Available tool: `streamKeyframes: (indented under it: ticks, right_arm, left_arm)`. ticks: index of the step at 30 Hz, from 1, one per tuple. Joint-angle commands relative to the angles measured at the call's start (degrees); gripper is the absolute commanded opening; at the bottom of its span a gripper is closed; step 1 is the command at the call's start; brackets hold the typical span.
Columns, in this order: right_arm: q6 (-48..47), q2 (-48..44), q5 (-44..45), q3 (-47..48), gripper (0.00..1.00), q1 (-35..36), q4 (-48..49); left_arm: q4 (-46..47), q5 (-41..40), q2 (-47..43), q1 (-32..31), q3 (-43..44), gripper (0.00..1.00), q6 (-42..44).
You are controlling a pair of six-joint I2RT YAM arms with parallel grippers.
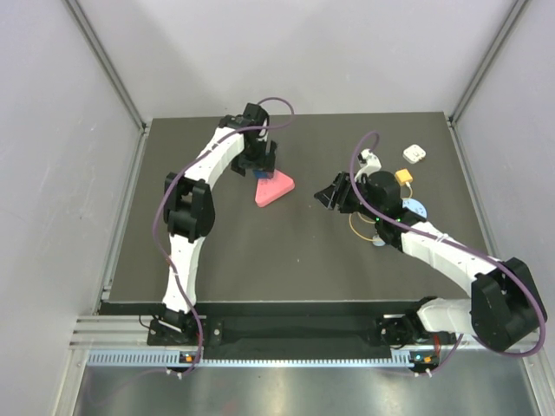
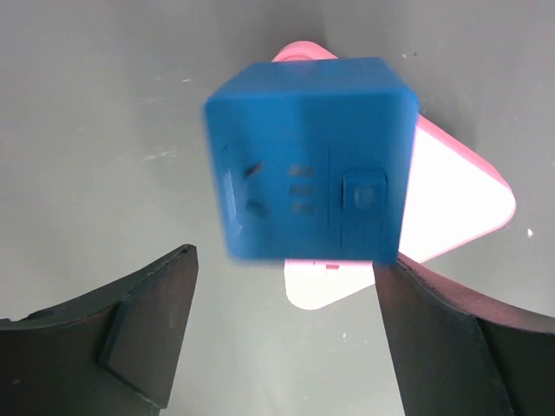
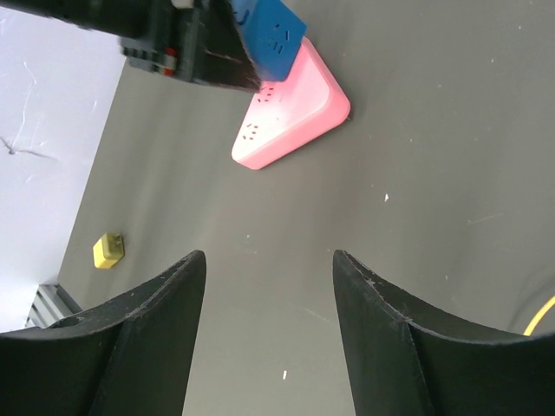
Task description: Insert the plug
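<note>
The table (image 1: 260,251) carries all items. The left end effector (image 2: 284,269) hangs over the pink triangular socket block (image 1: 275,188) with its jaws spread wide and clamped on nothing. The right end effector (image 3: 269,329) is mid-table, likewise spread and empty. The blue cube (image 2: 308,160) sits just beyond the left fingertips, against the pink block. The plug (image 1: 404,177) lies on the table just beside the right wrist, ungripped, near the white block (image 1: 414,154).

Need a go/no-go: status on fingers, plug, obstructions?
Right gripper open, empty, facing pink power strip. Left gripper at blue cube over strip, grip unclear. Plug lies loose beside right arm, unheld.
</note>
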Motion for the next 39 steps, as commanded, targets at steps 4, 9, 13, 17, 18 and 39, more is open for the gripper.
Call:
streamKeyframes:
  ticks: [4,9,13,17,18,39]
  right_arm:
    - [-1.0,-2.2,1.1,0.1,0.61,0.4,0.2]
    - [-0.7,-1.8,0.9,0.2,0.61,0.4,0.7]
    - [-0.7,-1.7,0.6,0.5,0.6,0.4,0.8]
    - [-1.0,-2.1,0.4,0.3,0.6,0.6,0.8]
    - [-1.1,-2.1,0.5,0.3,0.6,0.5,0.7]
    - [-1.4,-0.4,0.7,0.0,0.59,2.0,0.6]
  left_arm:
    - [-0.9,-1.5,-10.6,0.5,3.3,0.72,-0.5]
    - [4.7,-1.9,-14.3,0.7,1.8,0.19,-1.8]
    - [7.3,-1.2,-13.5,1.6,0.2,0.0,-2.5]
    - [9.9,-0.6,-10.8,1.9,-1.4,0.0,-1.7]
    - [10.7,-0.4,-10.5,1.9,-2.2,0.0,-1.7]
    - [9.0,-9.5,-16.1,2.1,-5.3,0.24,-2.2]
